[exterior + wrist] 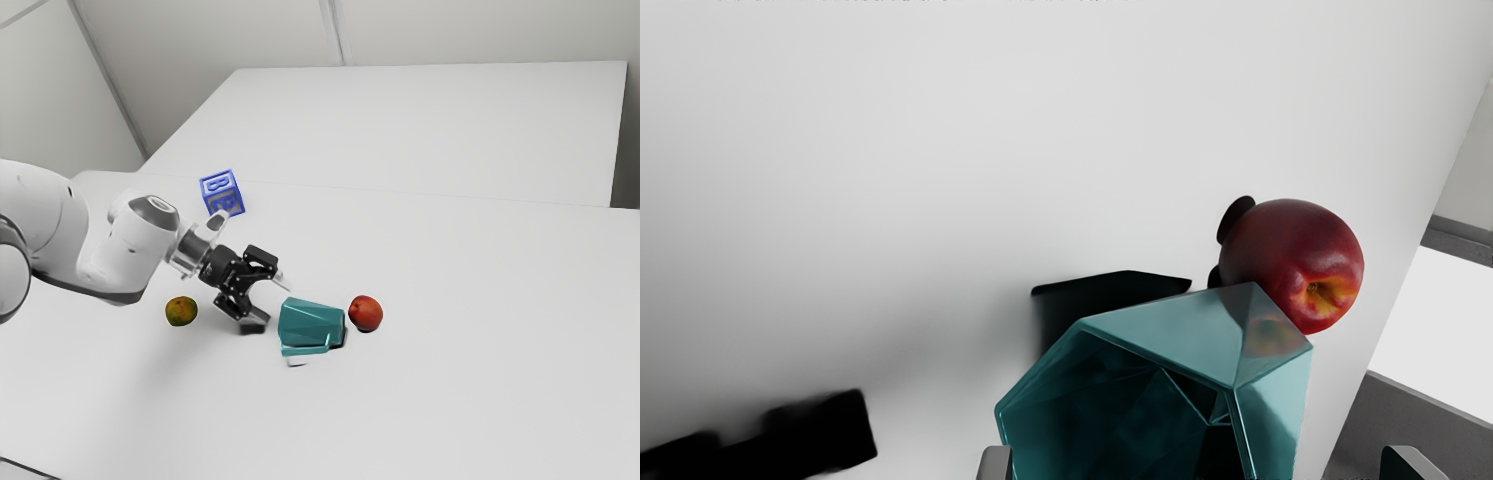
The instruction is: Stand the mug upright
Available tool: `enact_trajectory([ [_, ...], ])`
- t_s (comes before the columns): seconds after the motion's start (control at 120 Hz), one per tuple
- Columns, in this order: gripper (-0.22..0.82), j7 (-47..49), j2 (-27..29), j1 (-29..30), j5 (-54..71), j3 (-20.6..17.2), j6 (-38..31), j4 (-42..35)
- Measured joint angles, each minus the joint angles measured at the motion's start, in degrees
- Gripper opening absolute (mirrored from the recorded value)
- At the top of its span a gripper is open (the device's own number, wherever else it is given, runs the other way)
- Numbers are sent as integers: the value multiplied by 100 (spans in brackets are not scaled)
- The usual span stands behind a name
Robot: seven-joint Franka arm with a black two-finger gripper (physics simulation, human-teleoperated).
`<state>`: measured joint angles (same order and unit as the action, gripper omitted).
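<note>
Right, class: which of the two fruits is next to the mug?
The red fruit, close beside the teal mug; the orange-green fruit lies apart, nearer the exterior view's left.

Straight ahead of the hand (275, 303), the mug (312, 324) blocks the way, a nectarine (366, 314) close beyond its base. Past them, toward the exterior view's right, bare counter (500, 340) lies open. A mandarin (182, 311) and a letter block (222, 193) flank the arm, one on each side.
</note>
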<state>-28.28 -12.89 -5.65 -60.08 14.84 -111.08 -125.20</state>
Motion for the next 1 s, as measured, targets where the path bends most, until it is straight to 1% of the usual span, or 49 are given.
enact_trajectory([
  [0.375, 60, -418, 29, -142, -414, 1, 12, -87],
  [0.533, 57, -525, 30, -202, -598, -5, -38, -178],
  [0.592, 53, -557, 32, -220, -658, -6, -55, -221],
  [0.817, 27, -657, 71, -235, -750, -7, -89, -244],
  [0.892, 22, -683, 92, -237, -758, -7, -93, -237],
  [1.0, 17, -714, 131, -244, -764, -7, -94, -242],
])
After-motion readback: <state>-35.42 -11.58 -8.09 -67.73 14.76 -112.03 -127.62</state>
